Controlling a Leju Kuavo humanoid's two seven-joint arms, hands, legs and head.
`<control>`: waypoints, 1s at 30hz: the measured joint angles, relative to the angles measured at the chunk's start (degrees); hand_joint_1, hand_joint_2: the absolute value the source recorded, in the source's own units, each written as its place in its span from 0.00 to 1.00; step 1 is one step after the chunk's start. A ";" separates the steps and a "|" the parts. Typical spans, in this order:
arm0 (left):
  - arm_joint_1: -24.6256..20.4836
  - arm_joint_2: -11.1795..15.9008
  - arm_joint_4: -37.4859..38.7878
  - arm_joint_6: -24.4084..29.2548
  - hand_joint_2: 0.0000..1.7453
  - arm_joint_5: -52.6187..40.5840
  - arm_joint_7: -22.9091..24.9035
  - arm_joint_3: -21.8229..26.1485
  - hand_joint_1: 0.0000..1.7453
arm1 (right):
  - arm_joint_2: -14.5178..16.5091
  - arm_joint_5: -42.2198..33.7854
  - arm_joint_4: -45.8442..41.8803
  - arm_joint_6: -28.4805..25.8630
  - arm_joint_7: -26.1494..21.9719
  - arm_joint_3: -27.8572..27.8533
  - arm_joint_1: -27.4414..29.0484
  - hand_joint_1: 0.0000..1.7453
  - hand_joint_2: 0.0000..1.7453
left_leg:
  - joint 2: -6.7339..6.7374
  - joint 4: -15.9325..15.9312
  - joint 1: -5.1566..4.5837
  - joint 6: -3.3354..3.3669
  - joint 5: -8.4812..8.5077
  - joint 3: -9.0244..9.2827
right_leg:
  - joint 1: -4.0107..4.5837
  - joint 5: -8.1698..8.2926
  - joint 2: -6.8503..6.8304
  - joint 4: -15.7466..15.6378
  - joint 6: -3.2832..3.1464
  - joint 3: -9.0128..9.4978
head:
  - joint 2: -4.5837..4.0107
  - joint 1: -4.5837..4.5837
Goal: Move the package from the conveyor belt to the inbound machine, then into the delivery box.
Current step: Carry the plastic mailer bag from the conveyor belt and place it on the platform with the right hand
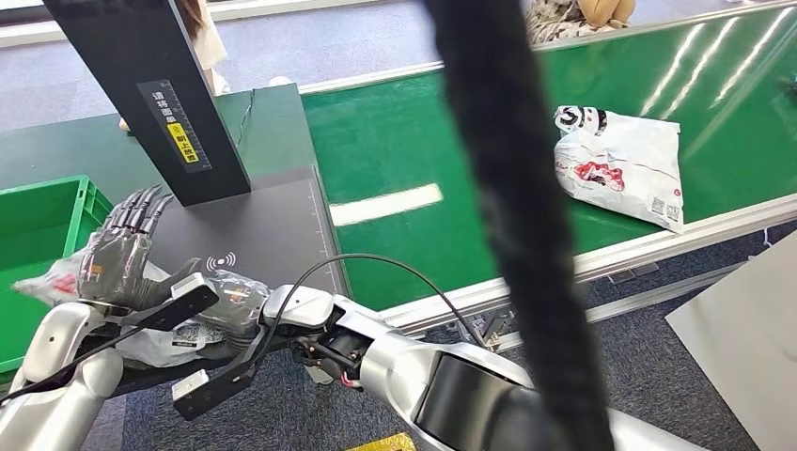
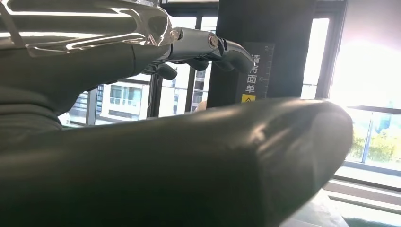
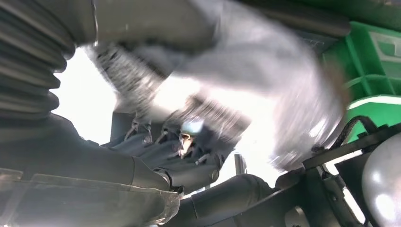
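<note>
The package (image 1: 179,324), a soft grey-white plastic mailer with a printed label, is lying at the near edge of the inbound machine (image 1: 273,230), on its dark scan plate below the black upright column (image 1: 155,94); one crumpled end is reaching toward the green delivery box (image 1: 38,235) just beside the machine. The left hand (image 1: 117,254) is resting over that end with its fingers fanned and raised; whether it is actually pinching the film I cannot tell. The right hand (image 1: 230,305) is lying against the other end, its fingers hidden under the wrist bracket in the head view; the right wrist view is showing pale bag film blurred against the fingers (image 3: 189,151), so contact is likely, a firm hold is not certain.

Judging by its slack, wrinkled skin, the bag is looking light and floppy, with slippery film that is going to sag and slide rather than hold shape; the safer purchase is seeming to be across the fuller middle or with both ends bunched, not on a loose corner.

A second white mailer (image 1: 620,164) is lying on the green conveyor belt (image 1: 404,160), well apart.

For room: the box wall is standing right beside the plate, so the bag is needing to clear that rim; the column is crowding the far side; the near edge of the bench is dropping to the carpet; a thick black cable (image 1: 512,188) is hanging across the head view.
</note>
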 joint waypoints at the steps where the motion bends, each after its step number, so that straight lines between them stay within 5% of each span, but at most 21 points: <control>1: -0.05 -0.04 0.11 0.04 0.00 0.10 0.00 -0.03 0.00 | 0.04 -0.19 0.27 -0.34 0.31 0.05 -0.08 0.00 0.00 | 0.00 0.00 0.00 0.00 0.00 0.00 | 0.00 0.00 0.00 0.00 0.00 0.00 | 0.00 -0.01; 17: 1.01 -0.25 -0.22 0.17 0.00 0.15 0.77 -0.89 0.00 | -1.74 -2.51 3.25 -5.27 5.29 -0.75 -0.67 0.00 0.00 | 0.00 0.01 -0.01 0.00 0.00 0.01 | -0.01 0.00 0.00 -0.01 0.00 0.00 | 0.00 0.00; 25: 1.23 -0.33 -0.44 -1.61 0.00 0.33 1.48 -0.82 0.00 | -4.70 -4.78 3.76 -7.98 7.92 -5.04 -2.57 0.00 0.00 | 0.01 0.02 -0.02 0.00 0.00 0.02 | -0.01 0.04 0.02 -0.01 -0.01 -0.01 | 0.00 0.00; 30: 0.76 -0.45 1.45 -7.81 0.00 6.07 0.26 0.25 0.00 | -8.50 -7.14 3.79 -11.09 11.48 -9.98 -4.23 0.00 0.00 | -0.27 0.03 -0.03 0.02 0.03 0.00 | -0.02 0.02 -0.21 -0.02 0.00 0.05 | 0.00 0.00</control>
